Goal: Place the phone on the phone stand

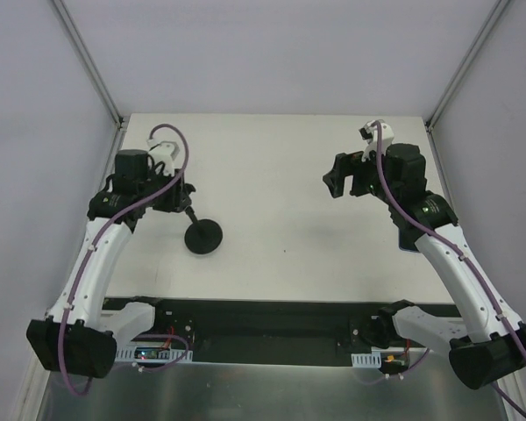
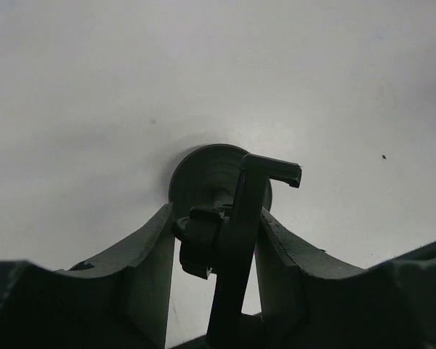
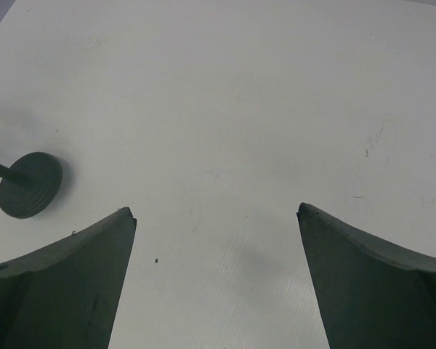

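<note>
The black phone stand (image 1: 202, 233) stands tilted on the white table, left of the middle, its round disc base (image 2: 203, 171) tipped up off the surface. My left gripper (image 1: 177, 196) is shut on the stand's holder (image 2: 251, 196); in the left wrist view both fingers (image 2: 142, 262) press against it. My right gripper (image 1: 336, 184) is open and empty above the table's right half. The right wrist view shows its fingers (image 3: 87, 276) wide apart over bare table, with the stand's base (image 3: 30, 184) far to the left. Of the phone only a thin bluish edge (image 1: 408, 248) shows under my right forearm.
The white table (image 1: 280, 175) is enclosed by pale walls at the back and both sides. Metal posts (image 1: 88, 57) rise at the back corners. A small dark speck (image 3: 156, 260) lies on the table.
</note>
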Tool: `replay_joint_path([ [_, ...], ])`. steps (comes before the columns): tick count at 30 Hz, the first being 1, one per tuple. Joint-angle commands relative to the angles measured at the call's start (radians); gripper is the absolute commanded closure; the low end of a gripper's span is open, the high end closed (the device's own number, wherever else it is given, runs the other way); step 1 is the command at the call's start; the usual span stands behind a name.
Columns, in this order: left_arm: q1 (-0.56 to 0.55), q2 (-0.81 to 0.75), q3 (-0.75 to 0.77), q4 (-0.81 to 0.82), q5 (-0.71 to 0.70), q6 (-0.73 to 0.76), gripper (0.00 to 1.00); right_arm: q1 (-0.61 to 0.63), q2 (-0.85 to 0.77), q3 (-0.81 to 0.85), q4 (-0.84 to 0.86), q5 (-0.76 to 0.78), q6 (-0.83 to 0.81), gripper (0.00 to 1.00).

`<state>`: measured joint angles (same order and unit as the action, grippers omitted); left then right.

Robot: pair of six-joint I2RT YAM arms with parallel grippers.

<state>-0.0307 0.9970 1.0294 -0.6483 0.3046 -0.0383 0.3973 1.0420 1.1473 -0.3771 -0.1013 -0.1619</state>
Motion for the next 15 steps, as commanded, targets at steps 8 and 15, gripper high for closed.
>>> replay_joint_path([
  [8,-0.396,0.413,0.346,0.200,0.106,0.363,1.00,0.005,0.030,-0.001,0.035,0.007,-0.042,0.04],
  [15,-0.452,0.523,0.362,0.199,0.070,0.459,0.92,0.000,0.032,-0.021,0.058,0.011,-0.065,0.04],
])
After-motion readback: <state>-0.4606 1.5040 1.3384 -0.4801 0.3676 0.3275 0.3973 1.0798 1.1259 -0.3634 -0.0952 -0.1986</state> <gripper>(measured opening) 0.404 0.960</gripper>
